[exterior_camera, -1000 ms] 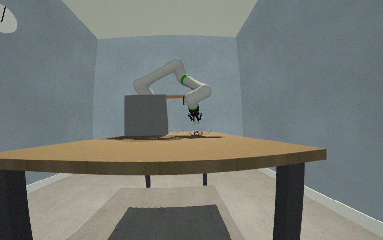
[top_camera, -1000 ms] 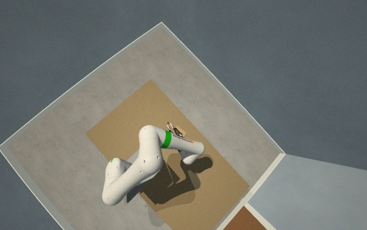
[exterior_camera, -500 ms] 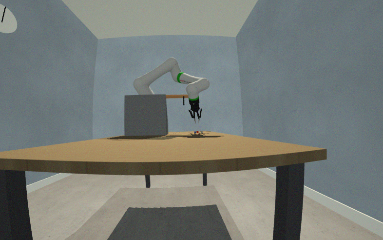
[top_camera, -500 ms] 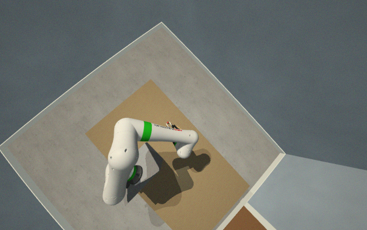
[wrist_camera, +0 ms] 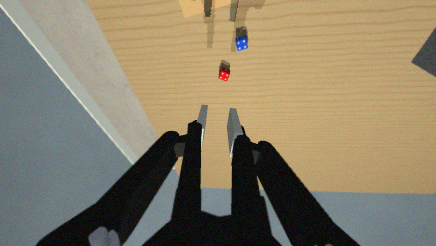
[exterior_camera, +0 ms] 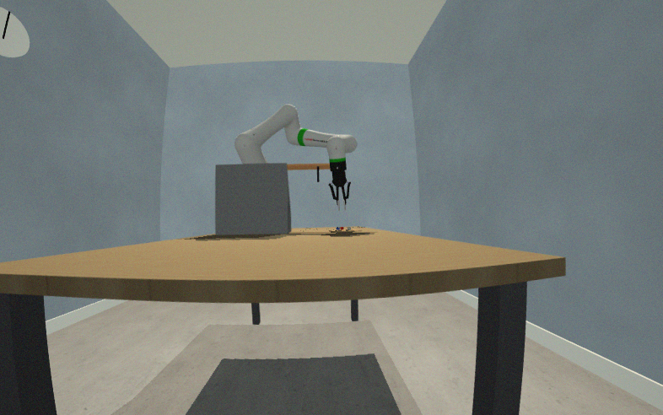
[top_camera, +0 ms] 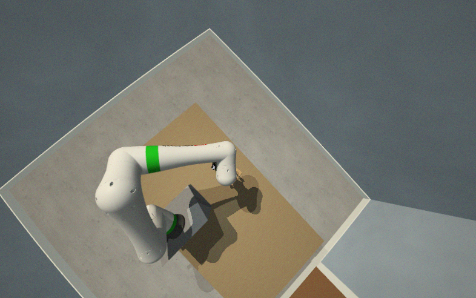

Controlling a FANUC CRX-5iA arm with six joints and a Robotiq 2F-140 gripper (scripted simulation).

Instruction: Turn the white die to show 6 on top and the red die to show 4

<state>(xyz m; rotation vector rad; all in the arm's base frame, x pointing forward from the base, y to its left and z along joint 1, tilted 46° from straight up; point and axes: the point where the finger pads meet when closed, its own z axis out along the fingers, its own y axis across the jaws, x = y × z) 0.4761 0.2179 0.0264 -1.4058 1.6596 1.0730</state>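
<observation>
Fingers (exterior_camera: 342,206) part-spread, nothing between, hung above worktop (top_camera: 269,237) (exterior_camera: 272,262) (wrist_camera: 325,125), likely for clearance. Red die (exterior_camera: 342,228) (wrist_camera: 224,74), blue die (exterior_camera: 337,228) (wrist_camera: 242,43) sit apart, off mat (top_camera: 238,172) (wrist_camera: 192,9).

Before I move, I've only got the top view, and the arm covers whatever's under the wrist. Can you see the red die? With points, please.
Observer: Yes. The wrist view shows the red die (exterior_camera: 342,228) (wrist_camera: 224,75) on the bare wood of the table (top_camera: 269,221) (exterior_camera: 272,262) (wrist_camera: 325,100), off the pale mat (top_camera: 239,172) (wrist_camera: 195,9).
Operator: Is it touching the blue die (exterior_camera: 337,228) (wrist_camera: 242,44)?
Observer: No, the wrist view shows a strip of wood between them.
Operator: And are the fingers (exterior_camera: 344,195) down at the table?
Observer: No, the exterior view shows them well above it, parted, with nothing between them.
</observation>
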